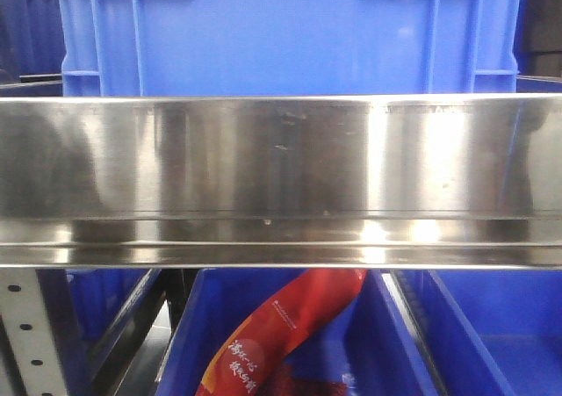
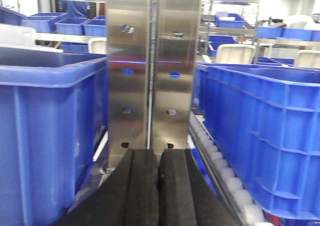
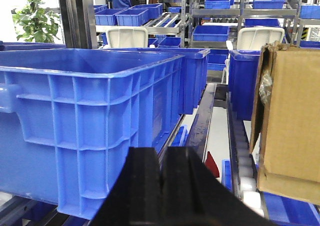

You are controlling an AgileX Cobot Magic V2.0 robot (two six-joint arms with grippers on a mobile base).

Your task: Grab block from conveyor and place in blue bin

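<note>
Your left gripper [image 2: 158,186] has its black pads pressed together on nothing, facing a steel post [image 2: 152,70]; your right gripper [image 3: 162,191] is likewise closed and empty beside a blue bin [image 3: 90,121]. A roller conveyor shows but no block, so reaching blind risks striking bins or post.

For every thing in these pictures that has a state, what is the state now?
left gripper: shut, holding nothing.
right gripper: shut, holding nothing.
large blue bin: upright, open on top; its inside is hidden.
cardboard box: flap open, torn edge.
red packet: lying tilted in a lower blue bin.
</note>
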